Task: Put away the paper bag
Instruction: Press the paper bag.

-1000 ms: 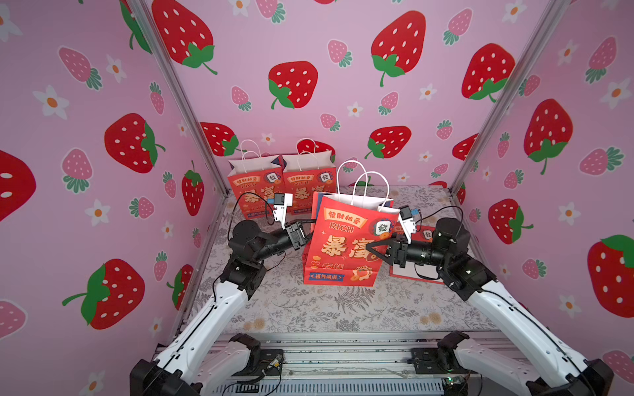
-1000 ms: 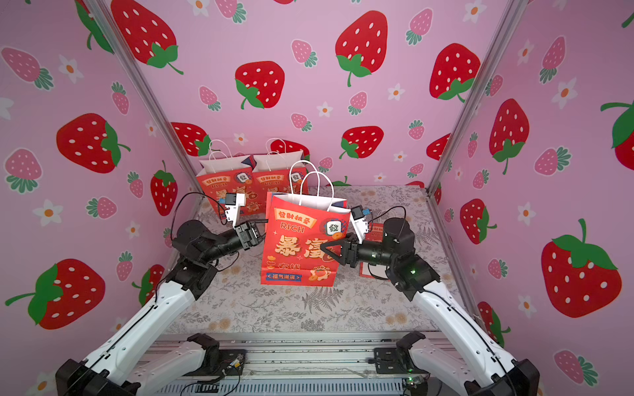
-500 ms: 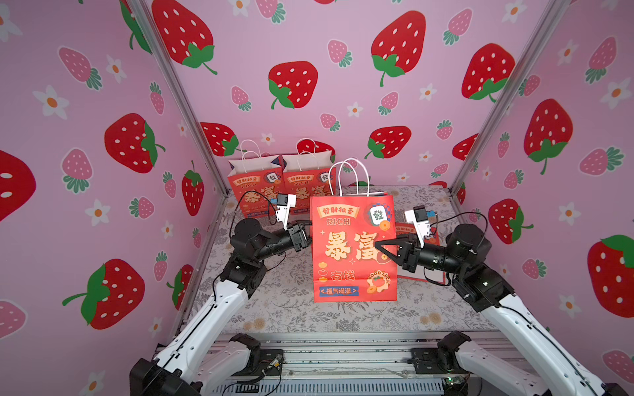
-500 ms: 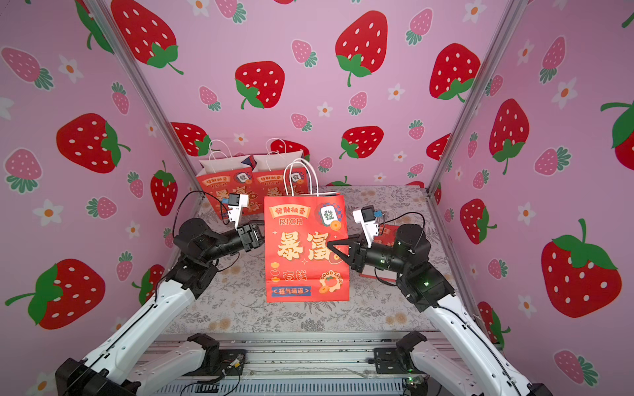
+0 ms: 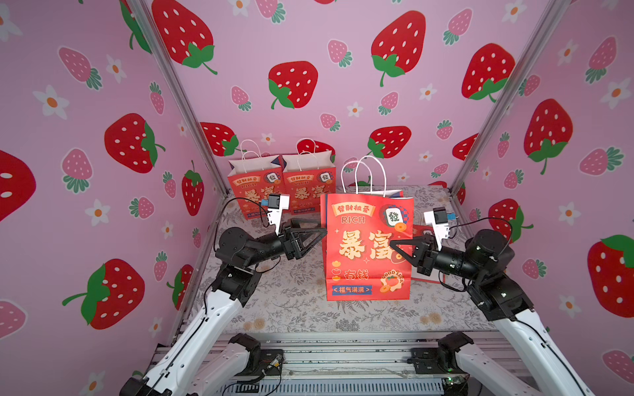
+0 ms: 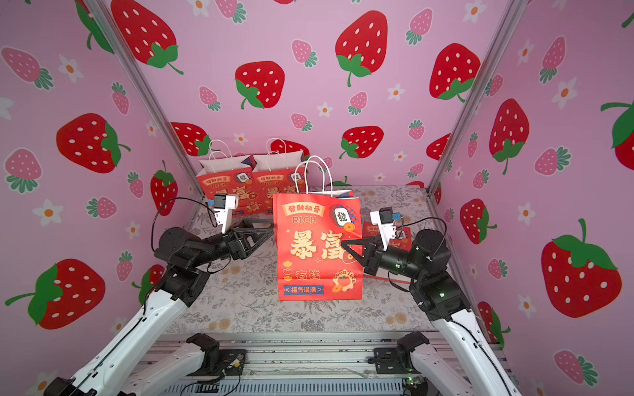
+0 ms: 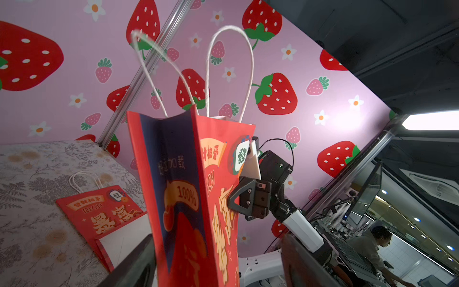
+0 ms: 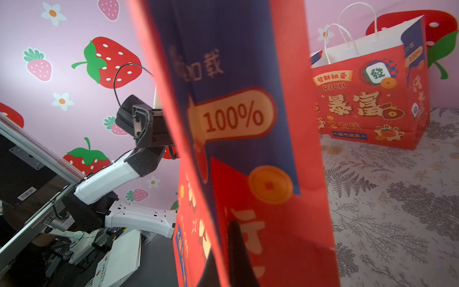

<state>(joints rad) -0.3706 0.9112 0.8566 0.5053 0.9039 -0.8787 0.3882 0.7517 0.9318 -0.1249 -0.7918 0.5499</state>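
- The paper bag [image 5: 368, 247] is held upright above the floral table cover [image 5: 291, 308], just right of centre in both top views. Its printed front faces the camera and its white handles point up.
- The right gripper [image 5: 394, 244] comes in from the right of the frame at about mid-height of the bag. Its jaws are pressed together on the bag's right edge, and its tip lies over the printed front.
- In the left wrist view this pincer sits right of centre, nipping the edge of the front panel.
- The left gripper [image 5: 320, 233] reaches in from the left of the frame, its tip right at the bag's left edge.
- Its jaws are spread. In the left wrist view its dark fingers [image 7: 139, 261] sit along the bottom of the frame, one on each side of the bag's blue side fold. Whether they touch the paper cannot be told.
- A pair of matching bags [image 5: 255, 193] stands against the back wall, up and left of the pinched bag.
- A flat bag [image 7: 99, 211] lies on the cover, lower left in the left wrist view.
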